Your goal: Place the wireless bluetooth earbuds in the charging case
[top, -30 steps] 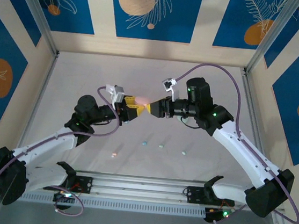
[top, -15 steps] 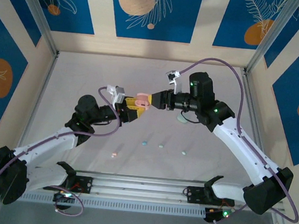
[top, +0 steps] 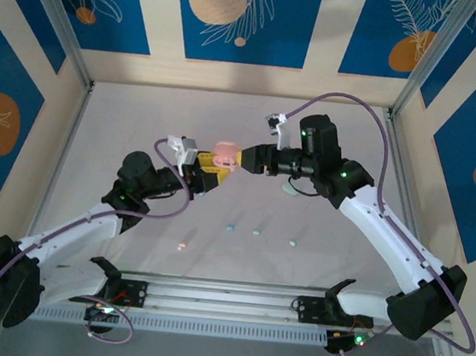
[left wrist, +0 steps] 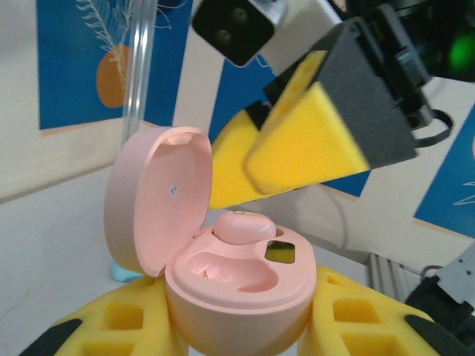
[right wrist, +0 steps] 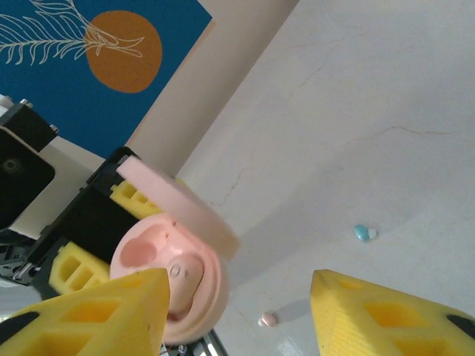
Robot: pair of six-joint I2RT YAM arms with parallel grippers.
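- A pink rounded plastic charging case (left wrist: pixel 237 297) is seen lifted clear of the pale grey bench (top: pixel 142 115), just above the centre of the overhead view.
- Its lid (left wrist: pixel 159 200) is thrown open, standing up at the left in the left wrist view.
- The case is gripped low on its body by the left claw (top: pixel 208 173), with the yellow foam fingers (left wrist: pixel 111 326) closed against its two sides.
- One tiny pink plastic earbud (left wrist: pixel 241 226) is seated in the far well of the case, and the near well (left wrist: pixel 223 271) is seen bare.
- The right claw (right wrist: pixel 239 285) is hung just to the right of the case, jaws spread apart, with nothing caught between its yellow fingertips (right wrist: pixel 393 315).
- From the left wrist those fingertips are seen close above the seated bud; whether they touch it cannot be told.
- Loose buds are spotted on the bench at the lower centre of the overhead view, well apart from the case:
  - a loose pink earbud (top: pixel 181 245)
  - a light blue earbud (top: pixel 230 227)
  - a pale mint earbud (top: pixel 257 231)
  - a second mint earbud (top: pixel 293 243) further right
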